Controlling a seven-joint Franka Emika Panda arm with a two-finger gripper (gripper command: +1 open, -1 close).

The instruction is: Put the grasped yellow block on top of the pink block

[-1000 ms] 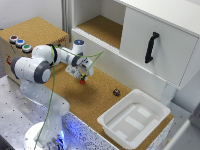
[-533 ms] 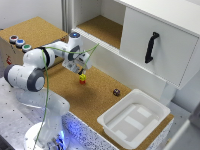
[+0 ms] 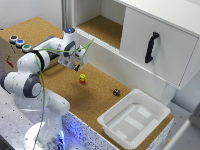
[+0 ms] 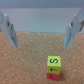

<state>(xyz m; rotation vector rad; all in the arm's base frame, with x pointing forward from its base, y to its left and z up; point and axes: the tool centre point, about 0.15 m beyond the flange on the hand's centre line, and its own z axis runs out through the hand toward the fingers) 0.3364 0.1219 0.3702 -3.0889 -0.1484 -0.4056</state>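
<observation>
You can see the yellow block (image 3: 82, 76) sitting squarely on top of the pink block (image 3: 82, 81), the two forming a short upright stack on the cork tabletop (image 3: 60, 87). In the wrist view the yellow block (image 4: 54, 62) shows a dark printed mark on its facing side, and the pink block's facing side is plainly visible beneath it near the edge of the picture.

Your gripper (image 3: 75, 65) hangs above that stack and just off to the exterior view's left of it, clear of both cubes. Its jaws are spread wide: the wrist view shows the gripper (image 4: 42, 35) with one finger (image 4: 10, 31) on each side of the picture and bare cork between them, nothing pinched. The stack lies beyond the fingertips, not between them.

Taking the stack as your landmark: a small dark maroon round object (image 3: 116, 92) lies on the cork well to its exterior-view right. Farther that way, past the maroon object, stands a white tray (image 3: 111, 125) at the tabletop's edge. Behind the stack runs a white cabinet (image 3: 165, 45) with a black handle (image 3: 150, 46) on its door and an open compartment floored in cork. Far to the stack's exterior-view left, three coloured buttons (image 3: 19, 43) sit on a box.
</observation>
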